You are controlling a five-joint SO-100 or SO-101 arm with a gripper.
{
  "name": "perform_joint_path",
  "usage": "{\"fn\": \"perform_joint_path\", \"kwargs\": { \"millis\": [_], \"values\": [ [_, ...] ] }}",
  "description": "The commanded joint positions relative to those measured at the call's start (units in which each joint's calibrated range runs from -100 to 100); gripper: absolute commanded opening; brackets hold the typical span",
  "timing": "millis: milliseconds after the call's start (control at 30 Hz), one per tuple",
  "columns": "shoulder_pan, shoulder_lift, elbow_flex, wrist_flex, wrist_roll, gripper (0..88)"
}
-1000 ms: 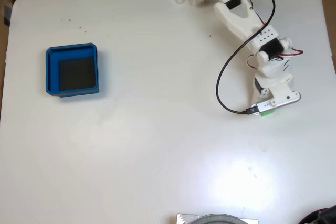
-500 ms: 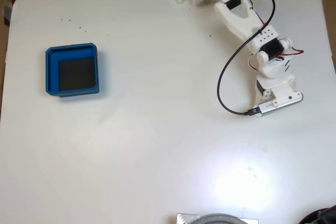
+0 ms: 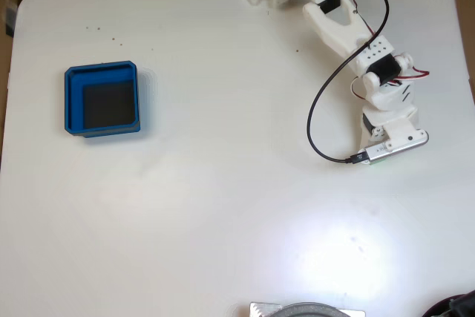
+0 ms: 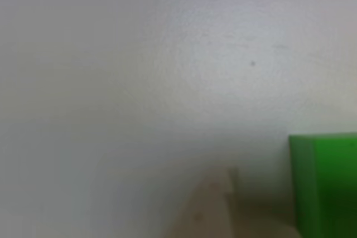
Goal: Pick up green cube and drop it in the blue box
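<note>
In the other view the cube [image 4: 323, 185], smooth and sharp-edged, sits at lower right beside a pale fingertip [image 4: 209, 207]; whether the gripper [image 3: 380, 155] is open or gripping, I cannot tell. Best centre the cube between the jaws before closing. The box [image 3: 102, 99], thick-walled and matte blue, lies far left across the glossy white table [image 3: 223, 206].

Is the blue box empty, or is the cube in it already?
Empty: the blue box shows only its dark floor; the green cube is elsewhere.
</note>
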Motion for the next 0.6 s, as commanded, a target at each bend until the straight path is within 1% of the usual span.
{"fn": "perform_joint_path", "kwargs": {
  "millis": [0,167,267,467,567],
  "values": [
    [0.0,-1.3,-3.4,-0.6,0.3,24.4],
    [0.0,-1.3,-3.3,-0.5,0.3,14.1],
    [0.0,-1.3,-3.3,-0.5,0.3,9.4],
    [0.1,-1.2,-3.1,-0.4,0.3,3.0],
    [0.1,-1.3,-3.1,-0.1,0.3,2.2]
  ]
}}
